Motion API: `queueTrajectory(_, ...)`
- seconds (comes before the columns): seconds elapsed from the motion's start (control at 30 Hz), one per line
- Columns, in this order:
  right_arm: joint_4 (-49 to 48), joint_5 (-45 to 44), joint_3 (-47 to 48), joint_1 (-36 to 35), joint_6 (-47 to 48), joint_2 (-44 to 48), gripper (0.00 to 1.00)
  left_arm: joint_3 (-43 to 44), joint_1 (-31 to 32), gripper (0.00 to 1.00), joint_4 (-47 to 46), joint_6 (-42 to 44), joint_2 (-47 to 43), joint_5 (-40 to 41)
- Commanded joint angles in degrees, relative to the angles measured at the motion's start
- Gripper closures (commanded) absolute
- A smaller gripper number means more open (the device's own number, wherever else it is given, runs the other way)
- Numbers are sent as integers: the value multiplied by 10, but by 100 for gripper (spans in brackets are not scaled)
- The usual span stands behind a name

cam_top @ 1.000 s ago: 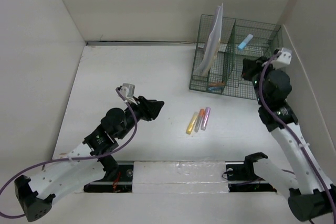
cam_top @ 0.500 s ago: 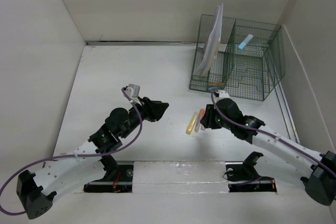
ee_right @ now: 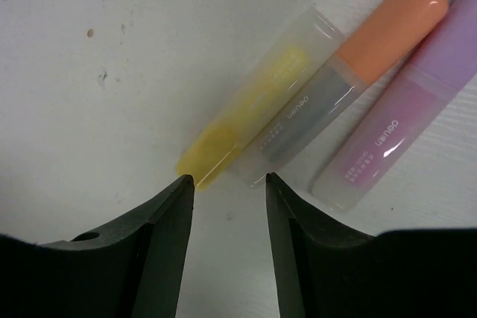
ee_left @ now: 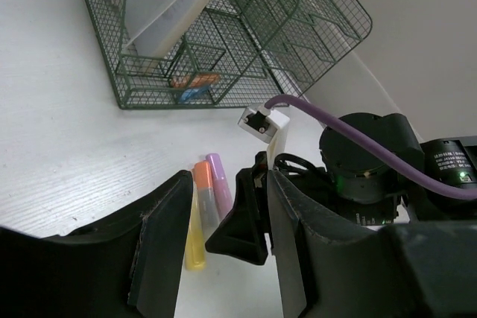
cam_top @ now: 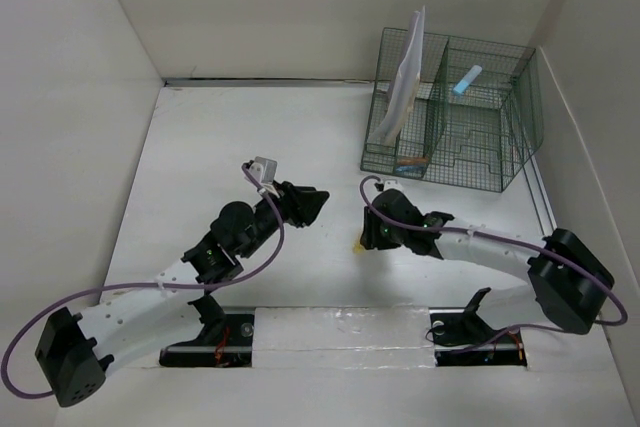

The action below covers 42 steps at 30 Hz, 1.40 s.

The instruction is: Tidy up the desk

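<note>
On my top view the desk [cam_top: 220, 147] fills the floor of the white-walled pen. The left claw [cam_top: 310, 201] hangs over it a little left of centre, pointing toward 2 o'clock, its fingers spread with nothing between them. A purple cable [cam_top: 262, 237] loops along that arm.

Through the left wrist camera I look between those fingers at three highlighters lying side by side on the desk: yellow highlighter [ee_left: 195, 240], orange highlighter [ee_left: 204, 191] and purple highlighter [ee_left: 220, 188]. The right arm's dark wrist stands at their 3 o'clock and covers the near ends of the orange and purple ones.

The right claw [ee_right: 226, 184] is spread too and hangs low over the desk. The near end of the yellow highlighter [ee_right: 246, 113] sits just at the mouth of the gap, closer to the left finger; I cannot tell whether it touches. The orange highlighter [ee_right: 350, 80] and purple highlighter [ee_right: 402, 117] lie on toward 1 o'clock, the purple one slightly apart. Each clear barrel carries small white print, too blurred for me to read.

At the desk's 1 o'clock corner stands the green wire rack [cam_top: 470, 162], with white papers [cam_top: 405, 77] leaning in its left compartment and a blue marker [cam_top: 467, 79] against its back mesh.
</note>
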<state>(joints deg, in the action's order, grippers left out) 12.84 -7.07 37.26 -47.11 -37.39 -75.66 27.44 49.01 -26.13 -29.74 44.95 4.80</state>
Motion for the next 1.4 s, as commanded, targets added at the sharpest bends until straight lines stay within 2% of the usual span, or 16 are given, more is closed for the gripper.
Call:
queueTrajectory(0.0, -35, -36, 39, -10, -1, -19, 51, 4, -2, 60, -53, 31, 14, 7)
queueTrajectory(0.27, 2, -76, 82, -15, -1, -72, 52, -4, -2, 59, -71, 45, 27, 2)
queueTrajectory(0.33, 39, -128, 107, -44, -8, -74, 55, -16, -2, 59, -74, 49, 23, 8)
queueTrajectory(0.53, 64, -137, 135, -55, -7, -76, 56, -27, -2, 60, -70, 49, 1, 21)
queueTrajectory(0.8, 68, -155, 140, -61, -16, -124, 46, -47, -2, 59, -66, 49, -54, 45)
queueTrajectory(1.07, 47, -147, 150, -61, -20, -161, 32, -45, -2, 59, -66, 46, -44, 35)
queueTrajectory(1.37, 13, -129, 175, -56, -1, -202, 33, -46, -2, 59, -64, 47, -50, 36)
